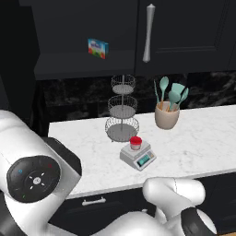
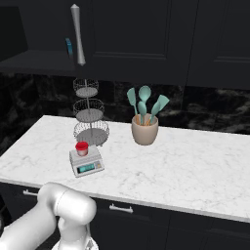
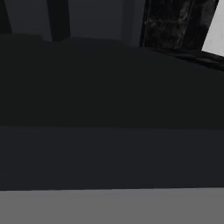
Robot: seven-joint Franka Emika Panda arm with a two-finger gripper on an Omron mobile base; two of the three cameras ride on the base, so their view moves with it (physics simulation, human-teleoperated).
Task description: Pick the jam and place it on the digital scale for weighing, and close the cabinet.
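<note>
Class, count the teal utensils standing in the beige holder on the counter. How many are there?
5, all in the beige holder: one leftmost, one tallest, one wide, one low in front, one rightmost. Others may be hidden.

We see the white marble counter (image 1: 203,138), our digital scale (image 1: 138,156) on it, wire stand (image 1: 122,110), utensil crock (image 1: 167,115), all apart.

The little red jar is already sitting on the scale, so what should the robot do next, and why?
Probably swing the cabinet door shut. The jam rests on the digital scale, so that part looks done, while the cabinet's left side stands open, with a blue box showing on its shelf. Where the hand is, I cannot tell.
</note>
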